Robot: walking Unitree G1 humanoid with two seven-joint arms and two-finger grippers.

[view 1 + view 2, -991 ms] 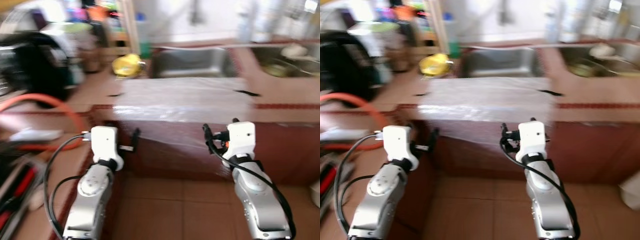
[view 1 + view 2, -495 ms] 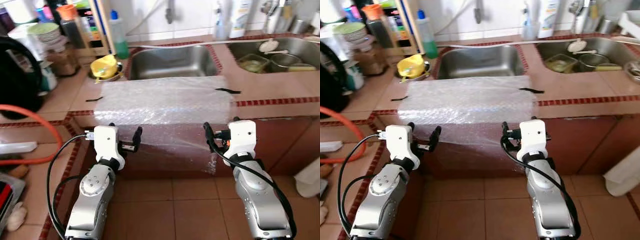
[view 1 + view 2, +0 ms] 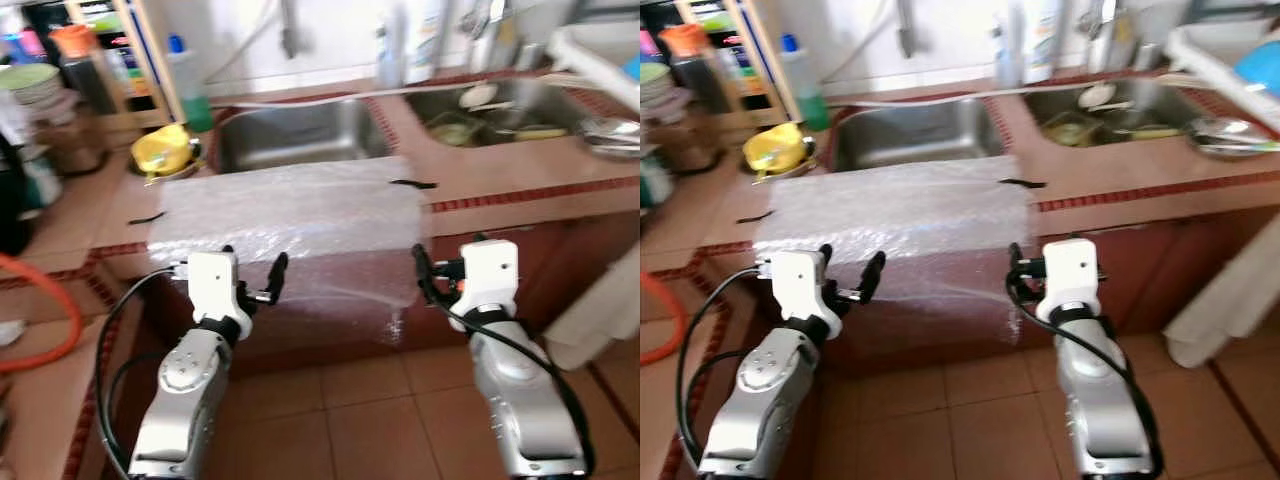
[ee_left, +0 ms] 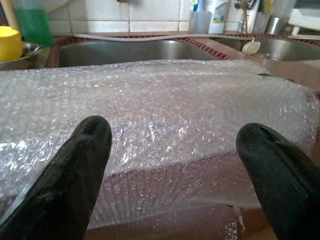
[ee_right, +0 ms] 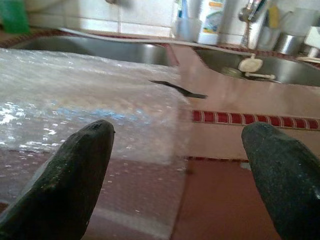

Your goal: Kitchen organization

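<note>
- Both arms are hovering low before the counter: left gripper (image 3: pixel 250 272) is standing spread wide and empty, right gripper (image 3: pixel 440 268) likewise.
- Bubble wrap (image 3: pixel 290 215) is lying dead ahead at 12 o'clock, long axis running side to side, front edge drooping over the counter (image 3: pixel 520 180) lip.
- Left gripper looks nearer its hanging edge.
- Sink (image 3: pixel 300 130) is sitting just beyond.

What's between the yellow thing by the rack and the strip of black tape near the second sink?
The bubble wrap sheet covers the counter between the yellow container and the black tape strip, shown in the left eye view.
</note>
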